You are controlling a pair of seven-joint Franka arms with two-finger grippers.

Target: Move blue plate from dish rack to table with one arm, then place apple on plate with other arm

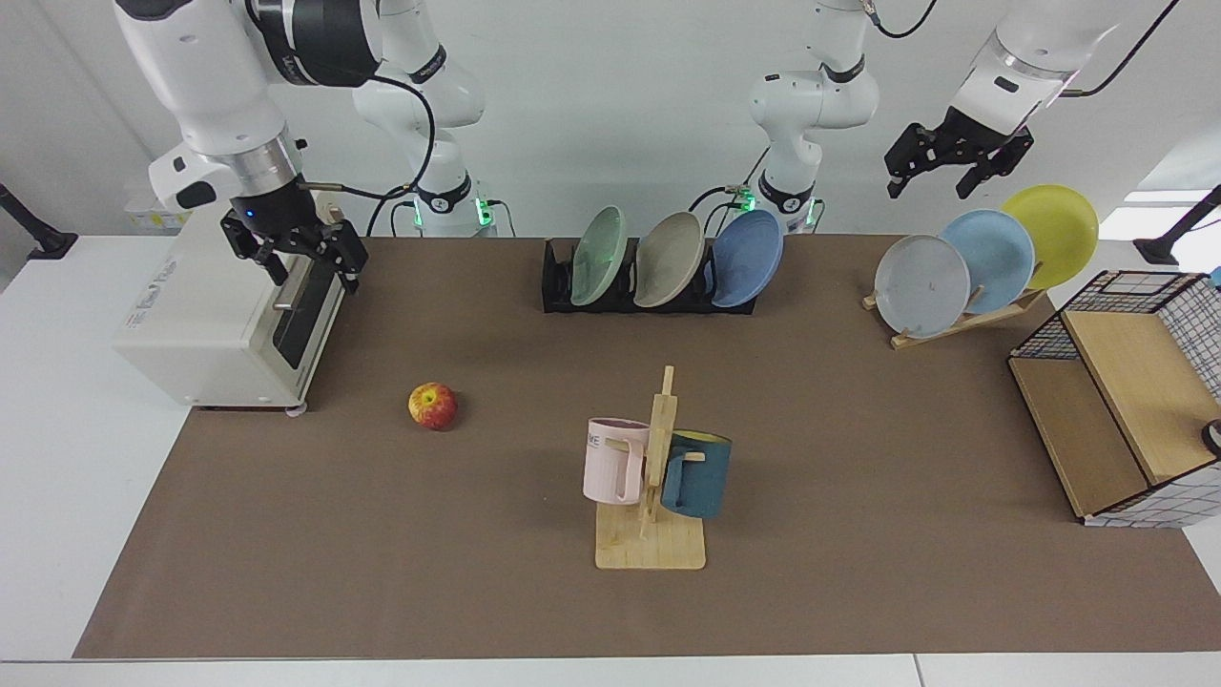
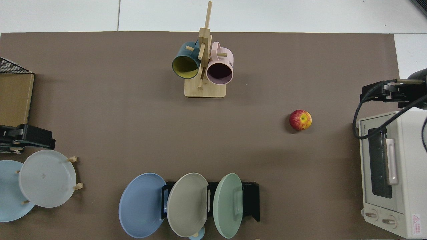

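You get both grippers whole only in the facing view: the right gripper (image 1: 307, 260) hangs above the toaster oven (image 1: 224, 320) with its fingers apart, and the left gripper (image 1: 957, 164) hovers high over the wooden rack (image 1: 963, 320) of plates, fingers also spread. From above you see only dark parts of them at the frame's edges, but that view gives you the layout. The blue plate (image 1: 747, 258) stands on edge in the dish rack (image 1: 563, 286), at the end nearest the left arm, tilted back and leaning away from the grey plate (image 1: 670, 260) beside it, its face turned toward the mug stand (image 1: 651, 496). Beyond the grey plate sits the green plate (image 1: 600, 256). The apple (image 1: 433, 405) lies on the table (image 1: 858, 572), stem dimple up in the top view (image 2: 300, 120), well apart from the oven and the mug stand. Bare brown mat lies between the dish rack and the mug stand, and more between the apple and the front edge.
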